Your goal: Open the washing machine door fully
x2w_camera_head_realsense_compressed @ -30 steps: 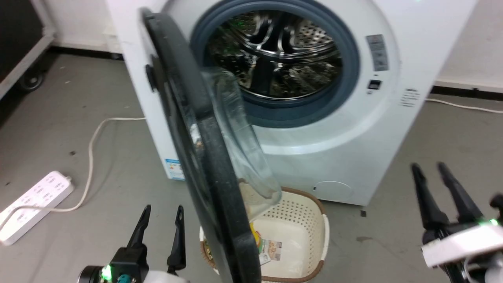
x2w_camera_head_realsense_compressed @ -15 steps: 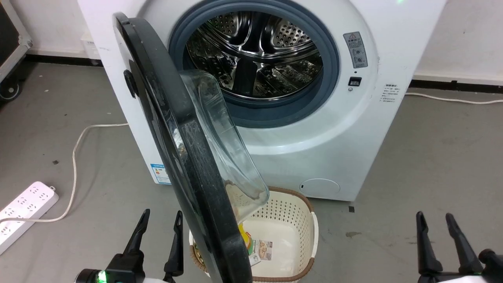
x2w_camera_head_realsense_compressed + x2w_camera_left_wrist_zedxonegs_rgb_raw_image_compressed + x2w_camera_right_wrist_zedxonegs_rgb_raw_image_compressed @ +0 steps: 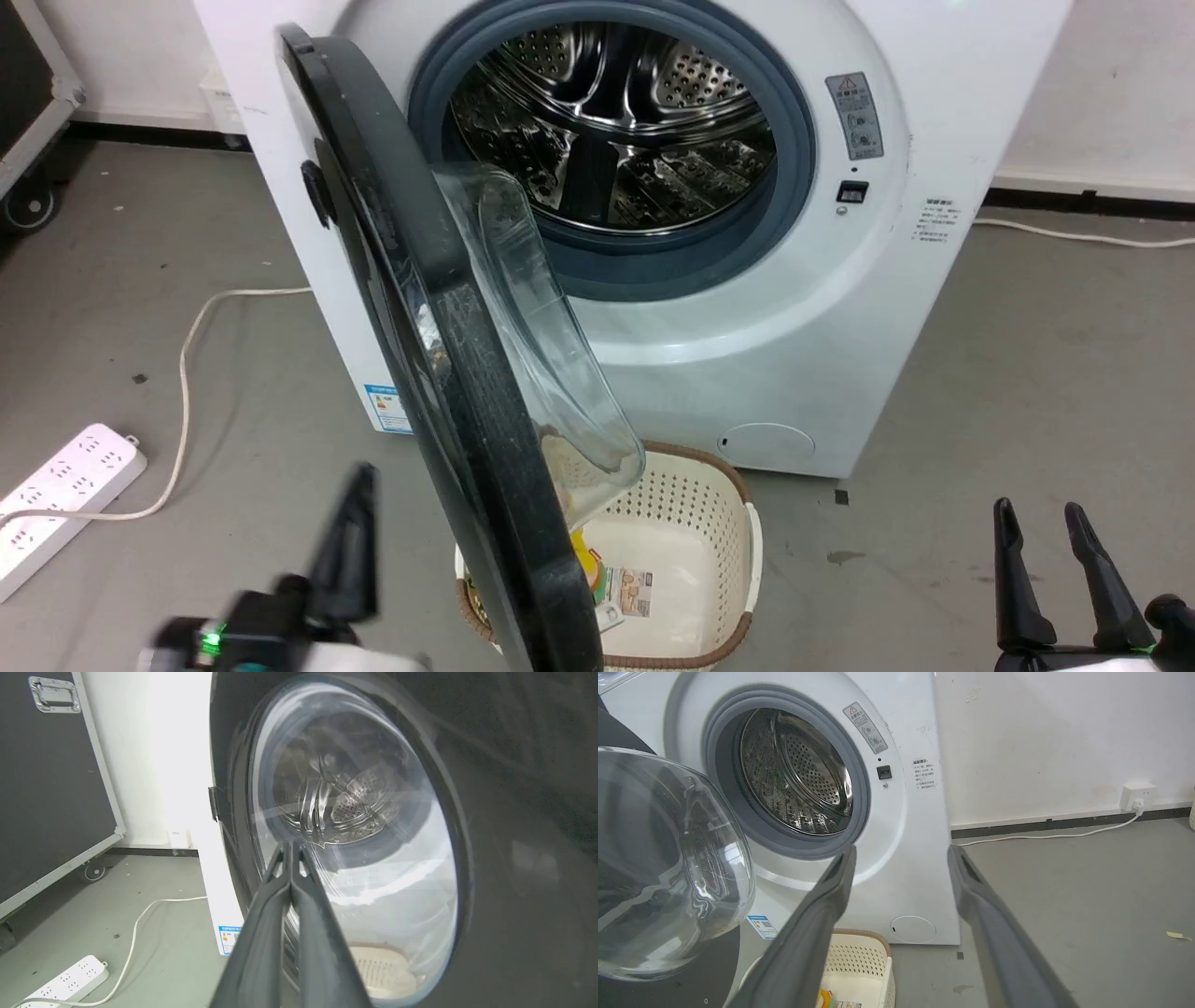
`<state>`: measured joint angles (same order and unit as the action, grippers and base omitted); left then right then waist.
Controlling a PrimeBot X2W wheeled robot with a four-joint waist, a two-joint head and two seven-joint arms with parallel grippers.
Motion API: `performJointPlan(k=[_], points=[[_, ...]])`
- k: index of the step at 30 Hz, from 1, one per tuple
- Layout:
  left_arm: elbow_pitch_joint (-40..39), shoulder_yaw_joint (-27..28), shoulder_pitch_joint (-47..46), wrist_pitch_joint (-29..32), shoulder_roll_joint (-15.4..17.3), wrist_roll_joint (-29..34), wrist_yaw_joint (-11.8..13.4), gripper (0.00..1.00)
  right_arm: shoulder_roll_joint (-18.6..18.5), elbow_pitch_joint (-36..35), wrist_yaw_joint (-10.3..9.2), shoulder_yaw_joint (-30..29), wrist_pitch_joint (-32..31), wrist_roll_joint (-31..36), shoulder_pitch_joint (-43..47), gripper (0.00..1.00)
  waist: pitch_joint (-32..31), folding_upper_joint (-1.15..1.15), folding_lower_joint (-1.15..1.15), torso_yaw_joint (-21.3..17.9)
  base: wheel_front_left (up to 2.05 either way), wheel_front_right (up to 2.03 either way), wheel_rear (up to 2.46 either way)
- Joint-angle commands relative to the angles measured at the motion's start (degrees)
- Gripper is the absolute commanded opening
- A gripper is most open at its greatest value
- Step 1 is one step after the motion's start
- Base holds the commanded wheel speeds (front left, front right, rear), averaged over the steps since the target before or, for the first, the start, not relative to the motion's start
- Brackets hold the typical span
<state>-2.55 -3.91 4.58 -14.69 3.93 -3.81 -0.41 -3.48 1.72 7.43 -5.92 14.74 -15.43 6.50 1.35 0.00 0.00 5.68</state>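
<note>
Grey floor (image 3: 1027,373) carries the white washing machine (image 3: 822,373) against a pale wall. The washing machine door (image 3: 467,401) stands swung out on its left hinge, edge-on to the head camera, with its glass bowl above a cream basket (image 3: 719,509). The left fingers (image 3: 355,551), blurred, are pressed together on nothing, just beside the door's outer face. The right fingers (image 3: 1013,579), 2 spread apart, hold nothing, well apart from the machine.
</note>
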Motion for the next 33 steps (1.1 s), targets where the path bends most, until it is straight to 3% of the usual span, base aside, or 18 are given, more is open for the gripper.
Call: performJointPlan(k=[1,9,16,26,29,33], points=[[-1.7,1.1,-0.8,-0.3,-0.3,-0.8,0.7,0.0,0.4,0.0,0.06,-0.1,0.3,0.0,0.7,1.0,-0.3,0.0,0.0,0.2,0.0,0.0,0.0],[-16.3,3.6,-4.1,-0.3,-0.9,-1.9,3.8,0.0,0.4,0.9,0.06,0.2,0.3,-0.5,0.6,1.0,-1.5,0.0,0.0,0.4,0.0,0.0,0.0],[-26.3,2.9,-7.8,-0.3,-1.0,-2.1,4.1,0.0,0.4,1.2,0.06,-0.2,0.3,-0.7,0.3,1.0,-2.0,0.0,0.0,0.8,0.0,0.0,0.0],[-27.7,-7.5,-4.0,2.6,0.9,1.5,-1.2,0.0,0.4,1.3,0.06,-0.2,0.3,-0.3,0.1,1.0,-1.5,0.0,0.0,1.7,0.0,0.0,0.0],[-27.1,-14.3,-3.1,5.1,2.1,1.6,-4.4,0.0,0.4,1.6,0.06,-0.3,0.3,-0.4,-0.1,1.0,-0.9,0.0,0.0,2.7,0.0,0.0,0.0],[-23.0,-22.4,-1.4,9.0,3.7,-0.4,-6.2,0.0,0.4,2.2,0.06,-0.3,0.3,0.0,-1.0,1.0,-0.3,0.0,0.0,3.7,0.0,0.0,0.0]])
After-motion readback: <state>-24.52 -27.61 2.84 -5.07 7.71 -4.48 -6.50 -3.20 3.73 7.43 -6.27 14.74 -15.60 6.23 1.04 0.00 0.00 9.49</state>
